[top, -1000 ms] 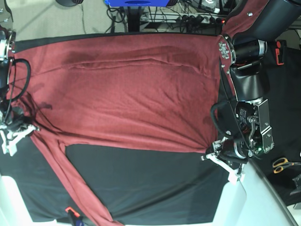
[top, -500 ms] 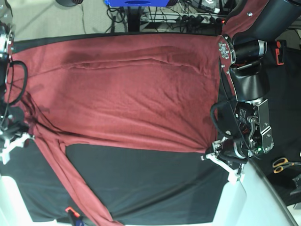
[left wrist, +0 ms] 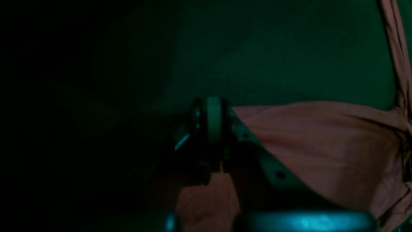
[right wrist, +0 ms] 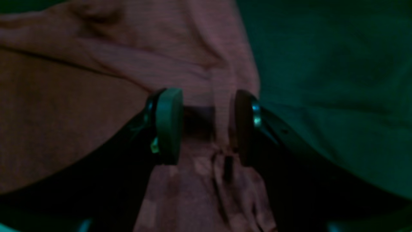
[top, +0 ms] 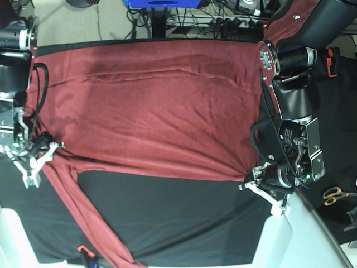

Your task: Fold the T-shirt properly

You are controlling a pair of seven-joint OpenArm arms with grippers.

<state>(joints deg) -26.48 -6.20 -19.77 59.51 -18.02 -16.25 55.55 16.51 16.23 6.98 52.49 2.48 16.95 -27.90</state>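
Sleeve (top: 83,218): one long sleeve is laid slantwise over the black cloth (top: 178,218), from the shirt's near left corner down to the bench's near edge, where its end is lost at the frame's bottom.
Left gripper (top: 262,187): seen at the shirt's near right corner, on the base view's right; its pads are pressed together and a bunched fold of the red fabric is pinched there. In the left wrist view (left wrist: 214,129) the pads are seen closed, with shirt fabric spread to one side and below; the picture is very dark.
Right gripper (top: 34,162): seen at the shirt's near left corner, on the base view's left, where sleeve and body meet. In the right wrist view (right wrist: 206,125) the pads are held apart, and a narrow ridge of fabric is seen standing between them, close against one pad (right wrist: 169,124); whether it is gripped cannot be told.
Shirt (top: 150,111): the body is spread flat across the far half of the bench, reaching its far edge, with a long shallow crease running left to right near that edge. Its right end lies beside the left arm (top: 301,33) at the far right corner.
Scissors (top: 337,195): orange-handled, lying by the bench's right edge, well apart from the shirt.
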